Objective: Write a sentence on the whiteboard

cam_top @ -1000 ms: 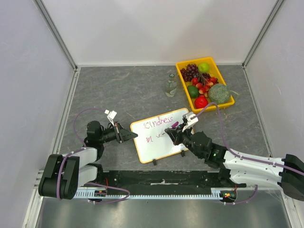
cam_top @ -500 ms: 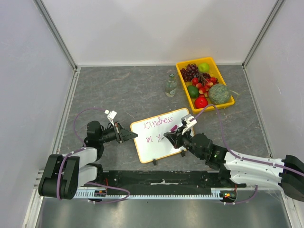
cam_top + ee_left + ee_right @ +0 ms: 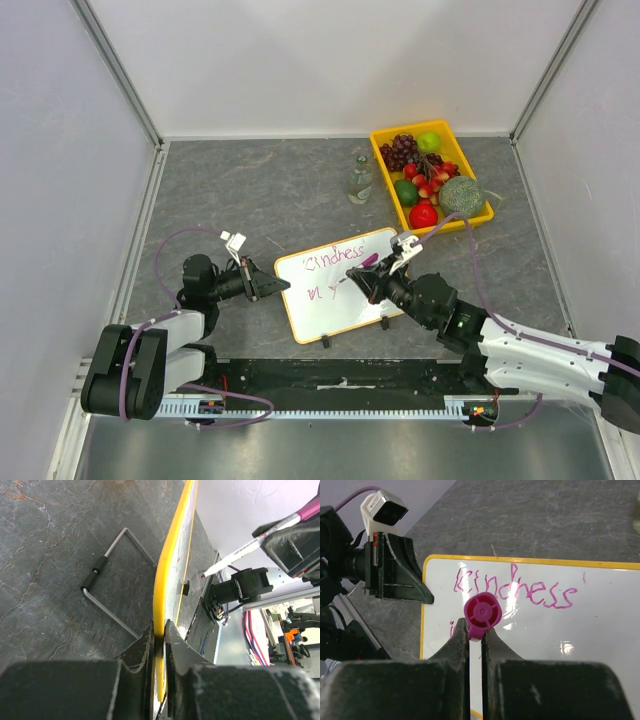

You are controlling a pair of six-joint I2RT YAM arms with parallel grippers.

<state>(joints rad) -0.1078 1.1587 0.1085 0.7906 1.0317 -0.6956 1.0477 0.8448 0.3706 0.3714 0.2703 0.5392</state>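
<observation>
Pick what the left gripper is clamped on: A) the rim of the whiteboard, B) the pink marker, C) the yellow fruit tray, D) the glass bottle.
A: the left gripper pinches the whiteboard by its yellow rim, seen edge-on in the left wrist view, while the pink marker sits in the right gripper.

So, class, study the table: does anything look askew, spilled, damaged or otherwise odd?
Only the whiteboard: it lies at a slant to the table edge, its left rim pinched by the left hand. Fruit sits inside the tray, the bottle stands upright, nothing is spilled.
</observation>
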